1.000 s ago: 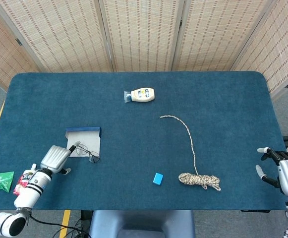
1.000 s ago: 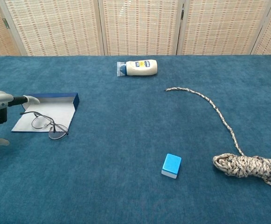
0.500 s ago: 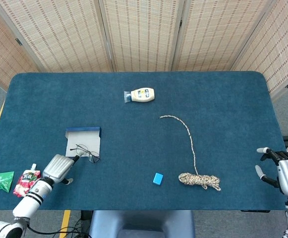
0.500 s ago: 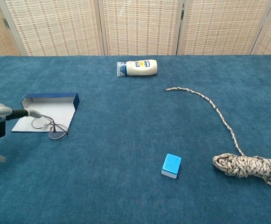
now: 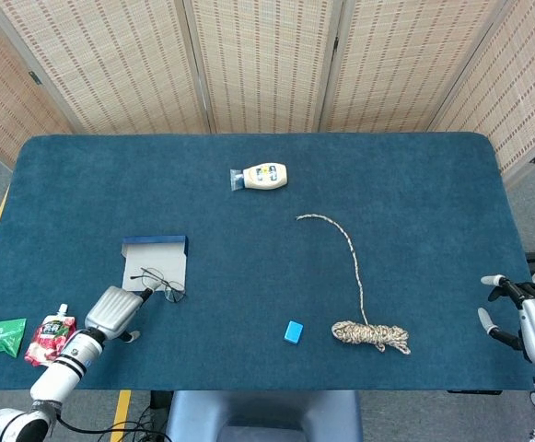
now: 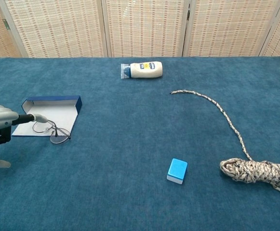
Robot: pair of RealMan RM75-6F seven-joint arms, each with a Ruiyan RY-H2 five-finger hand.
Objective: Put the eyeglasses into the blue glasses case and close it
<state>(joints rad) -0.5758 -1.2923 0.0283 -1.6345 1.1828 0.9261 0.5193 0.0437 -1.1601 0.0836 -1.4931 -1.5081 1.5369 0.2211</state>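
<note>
One finger of the left hand (image 5: 112,311) reaches out to the eyeglasses (image 6: 47,130) at the lower left of both views, its tip at the near temple arm or rim; it does not pinch the frame, since the thumb is held well apart from it. The eyeglasses lie partly on the pale inside of the open blue glasses case (image 5: 156,261), one lens hanging over its lower right edge onto the counter (image 5: 414,184). By my reading the step in hand is seating the eyeglasses fully inside; the next move calls for nudging or lifting them up-left until both lenses clear the edge, then folding the case shut. The right hand (image 5: 534,324) sits at the lower right edge of the head view, off the counter, fingers spread and holding nothing, and is cut off by the frame. Further out lie a blue block (image 5: 293,331), a coiled rope (image 5: 370,334), a white bottle (image 5: 261,176), and two snack packets (image 5: 23,335) at lower left. The case's lid and hinge are hard to make out.
</note>
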